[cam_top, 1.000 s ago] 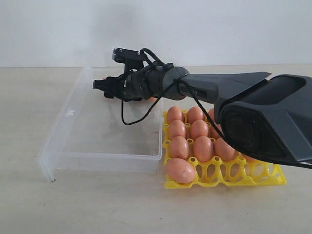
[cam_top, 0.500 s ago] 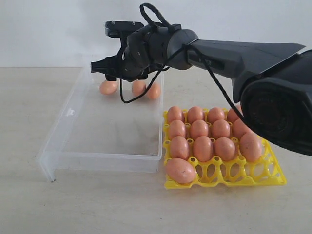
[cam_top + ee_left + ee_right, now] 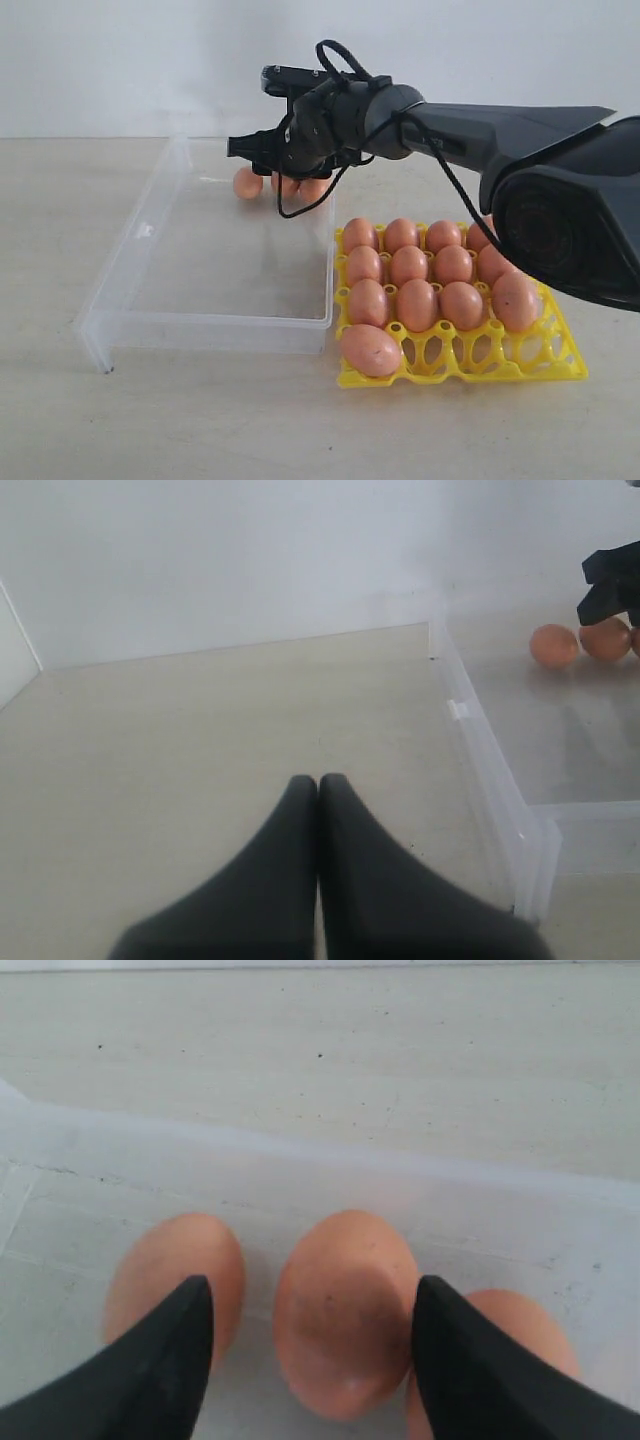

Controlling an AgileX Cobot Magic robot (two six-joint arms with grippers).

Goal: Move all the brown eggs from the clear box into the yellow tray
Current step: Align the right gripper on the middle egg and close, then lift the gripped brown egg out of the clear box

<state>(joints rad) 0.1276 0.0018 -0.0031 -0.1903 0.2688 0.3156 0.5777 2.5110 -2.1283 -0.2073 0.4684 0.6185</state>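
My right claw [image 3: 238,148] hangs spread wide, grasping nothing, above the twelve o'clock end of the clear box [image 3: 200,328]. There the three brown eggs [image 3: 285,185] left in it lie in a row near the far wall. I judge the wide spread is meant to let one finger pass on each side of the middle egg [image 3: 345,1310] without knocking its neighbours.

The yellow tray [image 3: 565,372] sits just beside the box at its three o'clock. Three cups along the tray's six o'clock edge are bare, enough for those eggs.

My left claw [image 3: 318,782] is clenched on nothing over the table [image 3: 200,730], outside the box's nine o'clock wall, probably to stay clear.

Only my right wrist camera shows the fingers [image 3: 160,1360] bracketing that egg, and how closely the others crowd it. Only the outside camera shows my height above them and the tray. Only the left wrist camera shows the left claw.
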